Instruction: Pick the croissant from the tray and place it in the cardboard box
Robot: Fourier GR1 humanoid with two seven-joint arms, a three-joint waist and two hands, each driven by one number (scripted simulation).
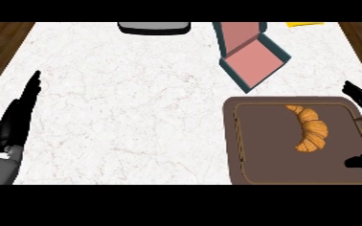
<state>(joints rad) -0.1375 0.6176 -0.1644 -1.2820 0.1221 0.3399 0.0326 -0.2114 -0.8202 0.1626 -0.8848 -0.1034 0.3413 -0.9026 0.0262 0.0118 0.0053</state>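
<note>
Resting at the left edge of the white marble table [141, 105], the left hand [20, 112] has its fingers straight and pressed together, pointing far. A dark grey object [154, 27] sits at the far edge. Right of it lies the open cardboard box [251, 60], pink inside. Nearer, the croissant [311, 129] lies on the brown tray [268, 139], toward its right side. At the right edge the right hand [351, 90] shows only two black tips, spread well apart, holding nothing.

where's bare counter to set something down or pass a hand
Widest bare patch: the marble counter between the left robot hand and the tray, below the grey object. Crowded at right: cardboard box, tray with croissant, right robot hand.
</note>
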